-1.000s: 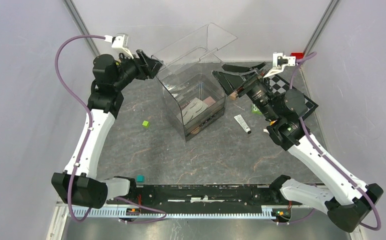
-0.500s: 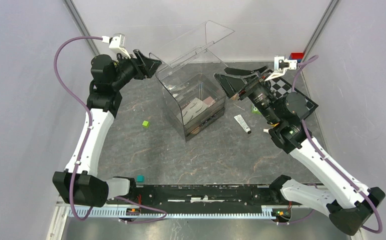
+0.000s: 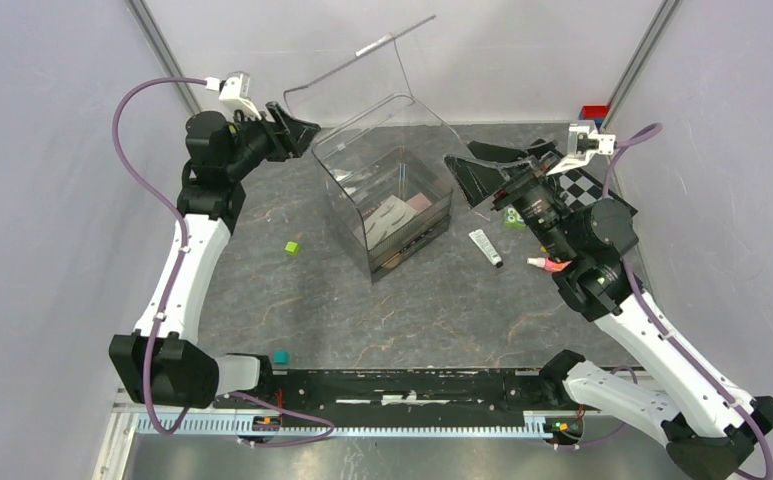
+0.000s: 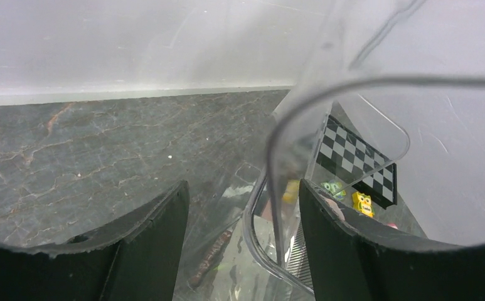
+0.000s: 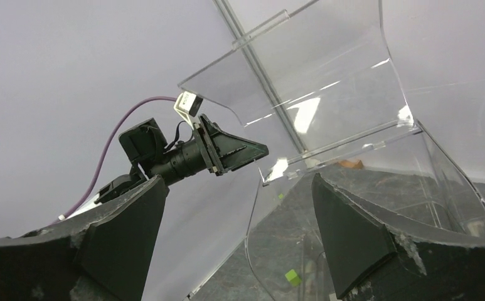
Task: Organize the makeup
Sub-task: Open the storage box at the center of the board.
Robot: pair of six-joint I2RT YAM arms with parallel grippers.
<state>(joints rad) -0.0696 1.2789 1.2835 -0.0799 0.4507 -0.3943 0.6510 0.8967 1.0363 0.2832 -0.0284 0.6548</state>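
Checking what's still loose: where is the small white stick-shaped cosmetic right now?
Top view, right of centre: the small white stick-shaped cosmetic lies on the dark marbled table, just right of the clear plastic box and left of the right arm.

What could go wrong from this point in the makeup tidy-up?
1. The clear lid stands raised with neither pincer visibly clamping it; it may drop on an arm reaching in.
2. The left pincer seems to straddle a wall of the clear box; a sideways pull could drag or tip the box.
3. The pink tube lies close by the right arm, which might sweep it away.
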